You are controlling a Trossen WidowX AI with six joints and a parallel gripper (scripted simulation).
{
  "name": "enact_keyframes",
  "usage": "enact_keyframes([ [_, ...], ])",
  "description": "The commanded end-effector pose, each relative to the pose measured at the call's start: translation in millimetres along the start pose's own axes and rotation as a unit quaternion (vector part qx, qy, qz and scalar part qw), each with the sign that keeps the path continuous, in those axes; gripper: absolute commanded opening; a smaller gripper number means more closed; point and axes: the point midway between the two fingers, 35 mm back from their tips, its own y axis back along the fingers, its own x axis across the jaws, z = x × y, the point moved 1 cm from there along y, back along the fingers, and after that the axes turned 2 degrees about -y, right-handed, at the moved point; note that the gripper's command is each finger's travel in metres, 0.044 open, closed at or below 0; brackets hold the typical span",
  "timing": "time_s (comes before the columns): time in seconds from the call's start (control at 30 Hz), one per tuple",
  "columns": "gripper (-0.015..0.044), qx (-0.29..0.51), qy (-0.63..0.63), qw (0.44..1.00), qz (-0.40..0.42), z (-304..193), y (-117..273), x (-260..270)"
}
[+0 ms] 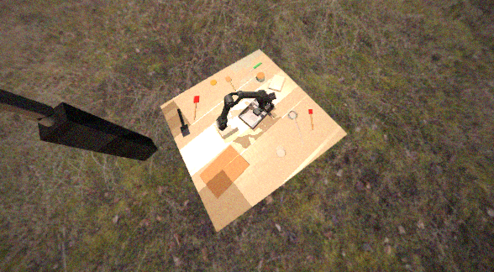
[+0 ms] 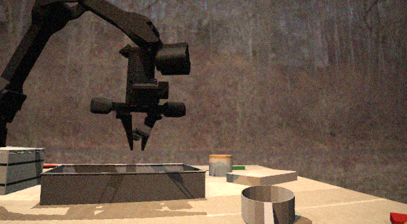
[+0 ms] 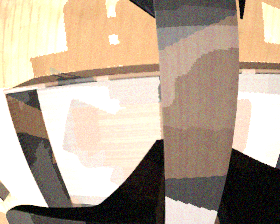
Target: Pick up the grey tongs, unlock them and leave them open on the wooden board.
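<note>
My gripper [image 2: 137, 148] [image 3: 181, 145] points down and is shut on the grey tongs [image 2: 142, 132] [image 3: 198, 110], holding them above the roasting tin [image 1: 246, 122] [image 2: 121, 187] [image 3: 28, 115]. In the wrist view the tongs run as one long bar from top to bottom between the fingers. In the exterior view they show nearly end-on, small between the fingers, so their tilt is hard to judge. Whether their arms are locked or spread cannot be told. An orange-brown wooden board [image 1: 235, 159] lies flat on the table, away from the tin, partly in shadow.
A pale flat block [image 1: 276, 82] [image 2: 261, 177] and a jar with an orange top [image 1: 260, 76] [image 2: 220, 166] stand beyond the tin. A round metal cup [image 2: 268, 206] is right of it. A striped block [image 2: 21, 170] is by the arm's base. Red-headed utensils [image 1: 196, 99] [image 1: 310, 112] lie on both sides.
</note>
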Motion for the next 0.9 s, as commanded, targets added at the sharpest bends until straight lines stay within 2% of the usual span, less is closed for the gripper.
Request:
enact_keyframes([
  [0.0, -0.0150, 0.000, -0.001, 1.000, 0.000, 1, 0, -1],
  [0.33, -0.0150, -0.004, -0.053, 0.999, 0.001, 45, 9, -25],
  [0.87, -0.0150, -0.009, -0.168, 0.986, -0.001, 123, 28, -92],
])
